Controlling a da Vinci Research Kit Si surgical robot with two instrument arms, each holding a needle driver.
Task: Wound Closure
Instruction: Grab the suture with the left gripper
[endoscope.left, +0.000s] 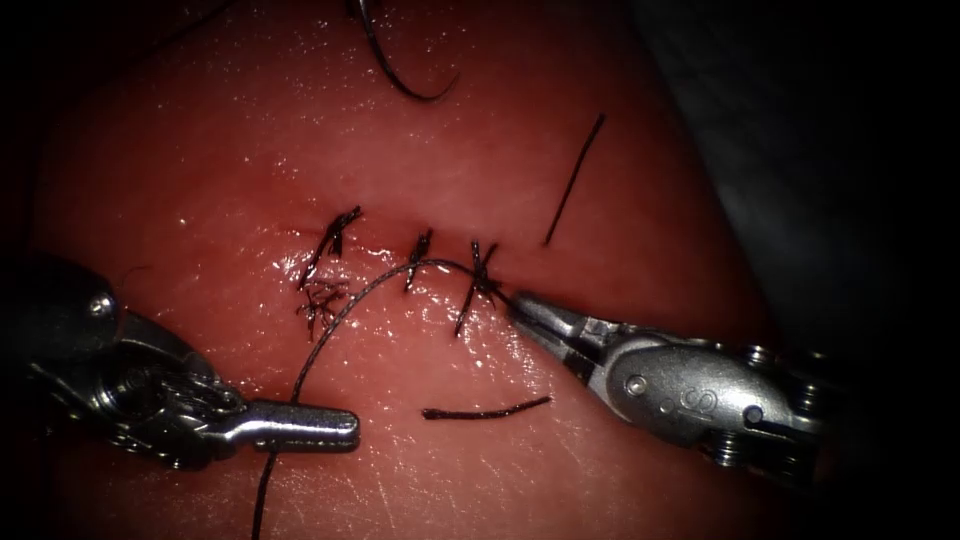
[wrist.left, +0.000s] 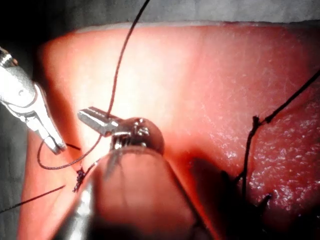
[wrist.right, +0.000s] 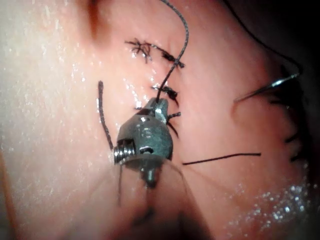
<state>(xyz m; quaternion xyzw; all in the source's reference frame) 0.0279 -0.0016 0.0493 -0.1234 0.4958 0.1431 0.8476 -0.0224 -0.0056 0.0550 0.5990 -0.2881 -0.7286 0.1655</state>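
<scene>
Closed left tool (endoscope.left: 330, 425) pinching the thread (endoscope.left: 345, 310) below the stitched cut (endoscope.left: 400, 262) in the tissue (endoscope.left: 250, 150). Closed right tool (endoscope.left: 522, 303) gripping thread at the rightmost stitch (endoscope.left: 480, 275); needle (wrist.right: 265, 87) lying free on the tissue. Risk: thread snapping or tearing tissue under excess tension.

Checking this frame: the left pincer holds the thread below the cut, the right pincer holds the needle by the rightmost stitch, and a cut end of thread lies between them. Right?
One thing is wrong: the right pincer holds the thread, not the needle, beside the rightmost stitch; the endoscope view shows this, with the thread arching from its tip. The left pincer does hold the thread below the cut, and a cut end of thread lies between them on the tissue.
</scene>
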